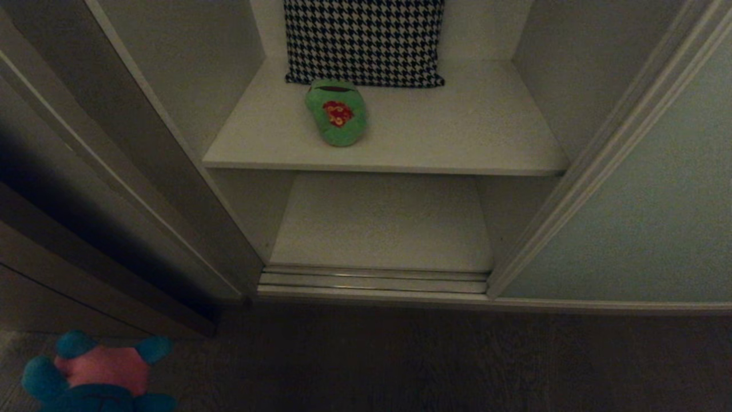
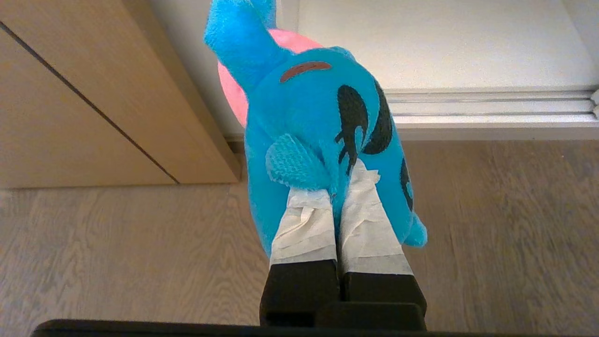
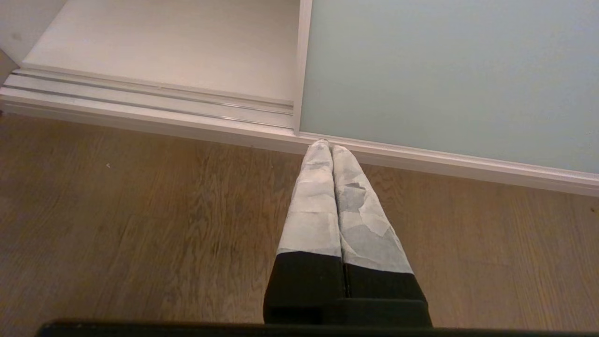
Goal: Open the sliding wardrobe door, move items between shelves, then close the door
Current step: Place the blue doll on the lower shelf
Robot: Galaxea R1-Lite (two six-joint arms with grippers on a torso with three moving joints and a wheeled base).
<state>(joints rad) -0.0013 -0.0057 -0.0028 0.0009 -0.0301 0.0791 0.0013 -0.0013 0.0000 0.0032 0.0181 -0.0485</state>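
Wardrobe door [image 1: 646, 189] slid to the right, pale grey-green with a cream edge, so the compartment stands open. Wood floor [image 1: 429, 360] in front, with the sliding track [image 1: 374, 280] along the threshold. Upper shelf [image 1: 457, 137], white, carries a black-and-white houndstooth cushion [image 1: 364, 40] leaning at the back and the green frog toy [image 1: 336, 113] lying just in front of it, touching or nearly touching. Lower shelf [image 1: 383, 223] below it, bare white board. Blue toy [image 2: 318, 135] with pink top is off the shelves, low at the left over the floor, pinched by the left gripper [image 2: 341, 187], taped fingers clamped on its fabric. Right gripper [image 3: 331, 147] closed on nothing, tips together, pointing at the door's bottom corner above the floor.
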